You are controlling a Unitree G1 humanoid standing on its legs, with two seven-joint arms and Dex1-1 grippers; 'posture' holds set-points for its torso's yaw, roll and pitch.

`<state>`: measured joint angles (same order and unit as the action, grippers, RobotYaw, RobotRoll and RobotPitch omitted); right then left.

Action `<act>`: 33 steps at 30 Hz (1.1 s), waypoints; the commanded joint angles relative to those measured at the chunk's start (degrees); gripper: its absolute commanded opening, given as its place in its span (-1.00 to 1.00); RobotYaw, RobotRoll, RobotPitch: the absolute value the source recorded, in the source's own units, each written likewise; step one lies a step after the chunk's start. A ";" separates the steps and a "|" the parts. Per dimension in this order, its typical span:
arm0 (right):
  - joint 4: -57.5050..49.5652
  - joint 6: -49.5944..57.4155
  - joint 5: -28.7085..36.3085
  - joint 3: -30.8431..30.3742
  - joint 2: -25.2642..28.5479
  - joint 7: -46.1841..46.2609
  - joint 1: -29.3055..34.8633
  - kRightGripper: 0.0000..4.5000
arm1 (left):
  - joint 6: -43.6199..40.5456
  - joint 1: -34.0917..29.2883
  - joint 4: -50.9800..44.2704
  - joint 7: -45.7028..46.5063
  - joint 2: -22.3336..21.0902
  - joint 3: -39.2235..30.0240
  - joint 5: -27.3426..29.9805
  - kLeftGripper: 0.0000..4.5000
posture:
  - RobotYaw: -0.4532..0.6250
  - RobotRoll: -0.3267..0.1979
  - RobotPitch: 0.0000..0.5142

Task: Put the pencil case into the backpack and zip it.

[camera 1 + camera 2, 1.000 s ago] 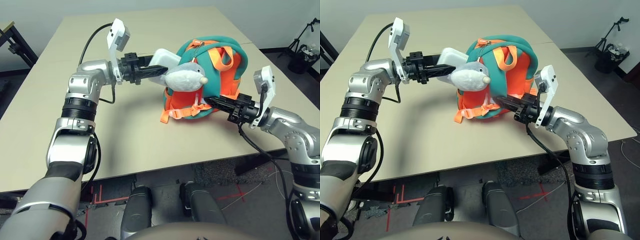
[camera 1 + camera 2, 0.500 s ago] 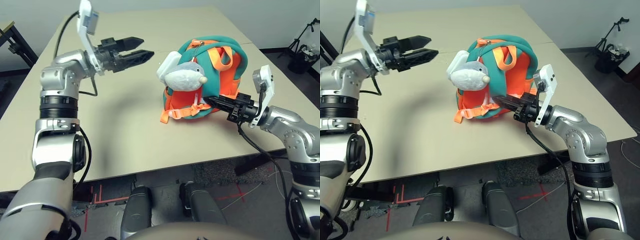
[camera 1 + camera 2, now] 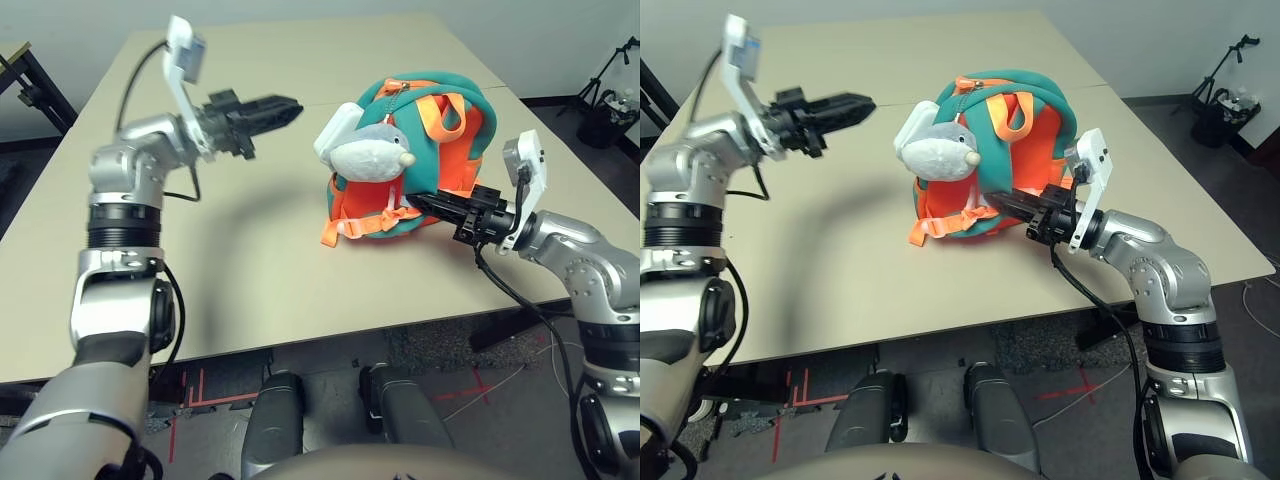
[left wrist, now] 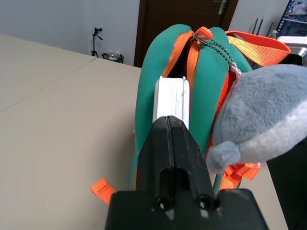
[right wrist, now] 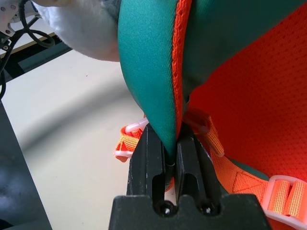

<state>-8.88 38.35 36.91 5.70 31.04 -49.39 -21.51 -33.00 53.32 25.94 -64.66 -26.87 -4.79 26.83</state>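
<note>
The teal and orange backpack [image 3: 445, 115] stands at the middle right of the table, its grey-white plush bird charm [image 3: 370, 155] hanging on the near side. The white pencil case [image 3: 335, 128] pokes out of the backpack's opening on its left side, half inside; in the left wrist view the pencil case [image 4: 171, 98] sits edge-on between the teal walls. My left gripper [image 3: 288, 106] hovers shut and empty a short way left of the case. At the pack's lower right, my right gripper [image 3: 420, 203] is shut on the backpack's teal edge [image 5: 153, 72].
The tan table [image 3: 250, 260] stretches wide to the left and front of the backpack. An orange strap end [image 3: 330, 235] lies on the table by the pack. Dark stands are on the floor past the right edge [image 3: 610, 100] and the far left [image 3: 25, 80].
My left gripper let go of the pencil case, leaving it in the backpack's opening, drew back to the left, and closed its fingers. The right gripper kept its hold.
</note>
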 commanded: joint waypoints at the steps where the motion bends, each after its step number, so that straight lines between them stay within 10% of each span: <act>1: 0.34 0.13 -0.16 -0.68 0.47 -0.62 0.03 -1.00 | 0.69 -0.19 0.15 0.48 0.97 1.23 -0.77 -0.99 | -0.32 0.25 -0.67; 33: -2.93 0.72 0.53 -0.10 0.09 1.77 1.99 -1.00 | 13.59 8.69 22.73 2.06 15.38 6.27 -8.89 -0.99 | -0.44 0.25 -0.63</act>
<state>-10.20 38.36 36.97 6.30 31.03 -47.62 -20.52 -19.86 60.50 46.72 -62.27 -13.20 0.30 19.41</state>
